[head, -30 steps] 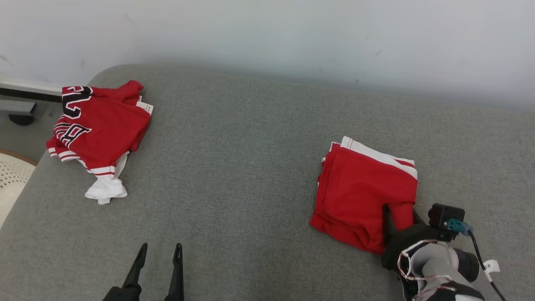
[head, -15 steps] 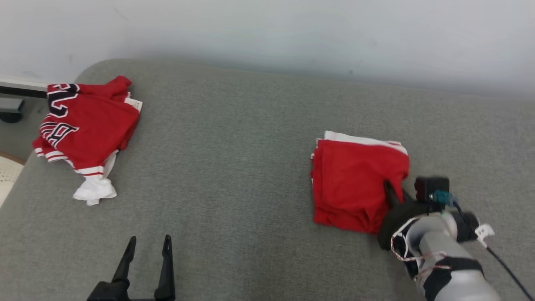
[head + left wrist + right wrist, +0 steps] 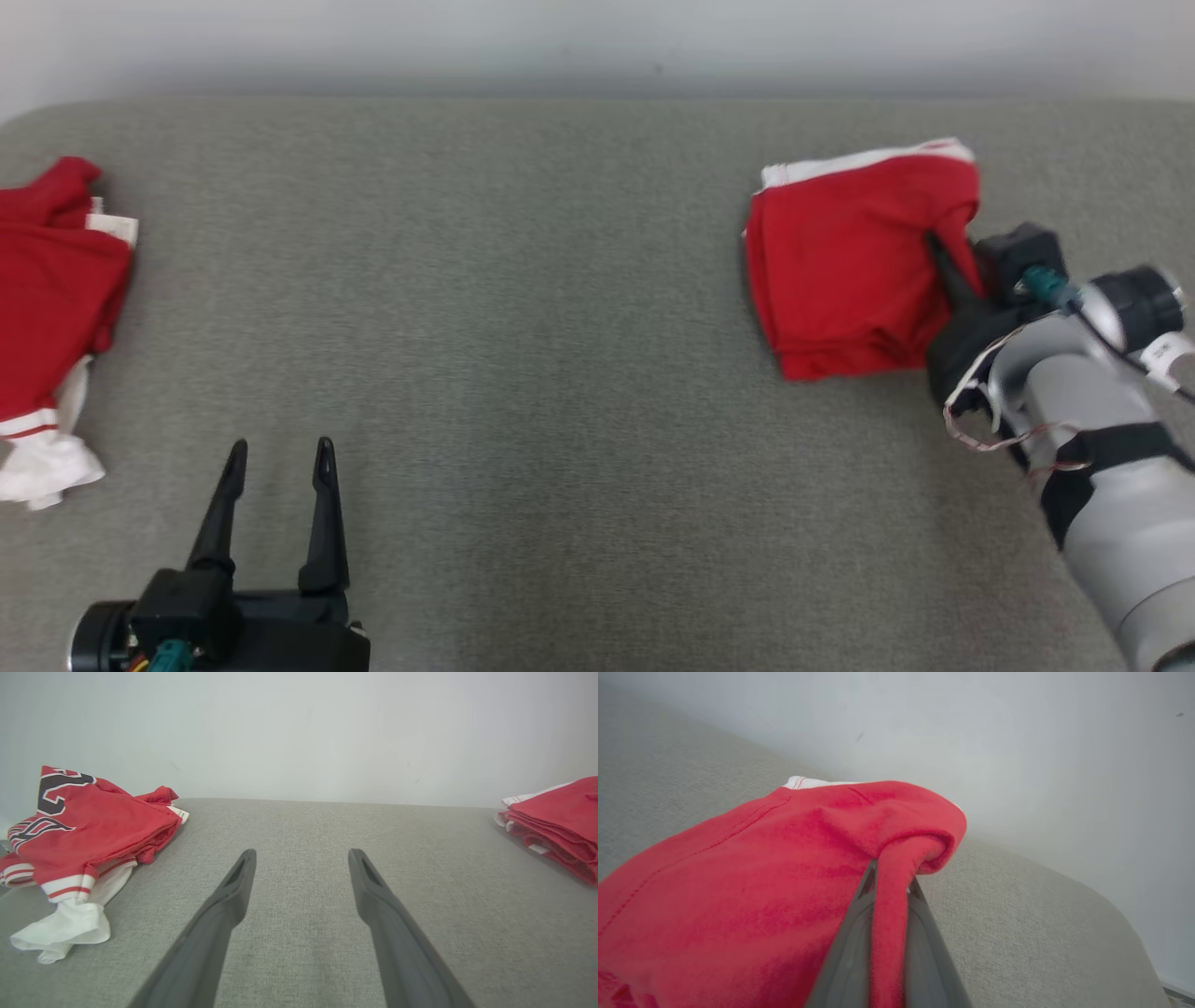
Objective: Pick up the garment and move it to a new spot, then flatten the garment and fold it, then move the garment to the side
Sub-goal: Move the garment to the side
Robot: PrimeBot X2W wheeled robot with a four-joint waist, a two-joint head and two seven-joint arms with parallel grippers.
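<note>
The folded red garment (image 3: 854, 266) with a white trim lies at the right of the grey sofa seat (image 3: 560, 308). My right gripper (image 3: 943, 257) is shut on a pinched ridge of the garment (image 3: 738, 896) at its right edge; in the right wrist view the red cloth runs up between the two dark fingers (image 3: 852, 947). From the left wrist view the same garment (image 3: 556, 821) sits at the far right. My left gripper (image 3: 277, 457) stands open low at the left, above bare cushion, with nothing between its fingers (image 3: 229, 900).
A second red jersey (image 3: 51, 308) with black lettering and white trim lies crumpled at the seat's left end (image 3: 79, 830). A pale wall (image 3: 597, 37) runs behind the seat. The cushion's right end curves off beyond the garment (image 3: 1064, 933).
My right gripper has shut on the folded garment's edge and carried it farther back and right. The head camera has swung right, shifting the jersey to the frame's left edge.
</note>
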